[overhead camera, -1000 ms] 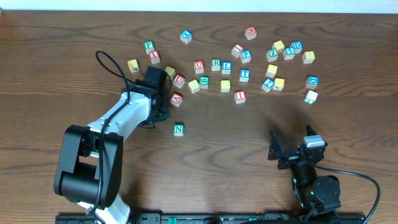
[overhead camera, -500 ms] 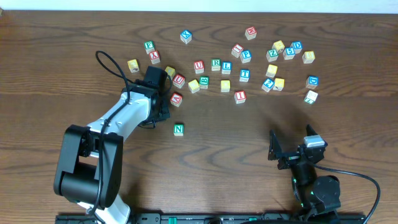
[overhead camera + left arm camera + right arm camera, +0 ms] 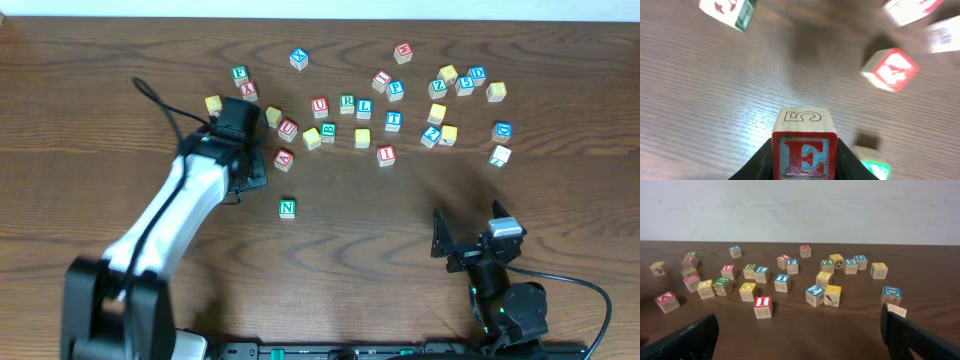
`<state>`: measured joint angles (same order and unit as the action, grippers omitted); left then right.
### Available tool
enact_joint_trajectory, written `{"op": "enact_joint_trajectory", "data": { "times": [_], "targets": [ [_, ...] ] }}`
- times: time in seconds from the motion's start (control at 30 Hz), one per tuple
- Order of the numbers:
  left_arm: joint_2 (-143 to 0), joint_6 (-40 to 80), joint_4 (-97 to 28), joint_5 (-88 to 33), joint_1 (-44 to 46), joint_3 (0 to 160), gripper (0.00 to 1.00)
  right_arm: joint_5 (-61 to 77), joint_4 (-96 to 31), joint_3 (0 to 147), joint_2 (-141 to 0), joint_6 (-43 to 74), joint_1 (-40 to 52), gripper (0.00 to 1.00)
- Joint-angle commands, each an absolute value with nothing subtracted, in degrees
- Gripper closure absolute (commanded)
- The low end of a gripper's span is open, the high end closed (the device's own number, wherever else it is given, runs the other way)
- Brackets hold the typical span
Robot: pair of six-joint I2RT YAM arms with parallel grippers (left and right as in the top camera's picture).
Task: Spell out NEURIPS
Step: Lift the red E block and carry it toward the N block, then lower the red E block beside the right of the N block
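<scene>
Dark wooden table (image 3: 350, 260) lies under left hand (image 3: 804, 167) clamping red E (image 3: 804, 142).

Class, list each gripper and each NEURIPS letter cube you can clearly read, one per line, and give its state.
Left gripper, shut on the E cube.
E cube, gripped between the fingers, E facing the wrist camera.
Right gripper, open, empty.
N cube, lying alone, N up.
I cube, lying free, not yet placed.
U cube, lying free, not yet placed.

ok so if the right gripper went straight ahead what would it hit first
Probably the red I cube, the nearest block ahead of the right gripper, slightly left of centre; depth is hard to judge.
</scene>
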<state>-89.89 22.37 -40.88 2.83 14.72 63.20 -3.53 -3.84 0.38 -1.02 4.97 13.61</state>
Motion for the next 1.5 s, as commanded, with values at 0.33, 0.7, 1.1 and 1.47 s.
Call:
{"op": "enact_joint_trajectory", "data": {
  "times": [0.33, 0.7, 1.1, 1.47],
  "targets": [
    [-71.7, 21.4, -47.7, -9.7, 14.8, 64.8, 0.8, -3.5, -4.1, 0.3, -0.9, 4.6, 13.2, 0.01],
    [-73.6, 19.5, -48.9, -10.7, 25.5, 64.0, 0.81, -3.5, -4.1, 0.3, -0.9, 4.6, 13.2, 0.01],
    [-84.0, 20.6, -47.0, -5.1, 34.9, 64.0, 0.81, -3.5, -4.1, 0.3, -0.9, 4.6, 13.2, 0.01],
    [-99.3, 27.0, -39.5, -5.0, 37.5, 64.0, 0.92, -3.5, -4.1, 0.3, -0.9, 4.6, 13.2, 0.01]
  ]
}}
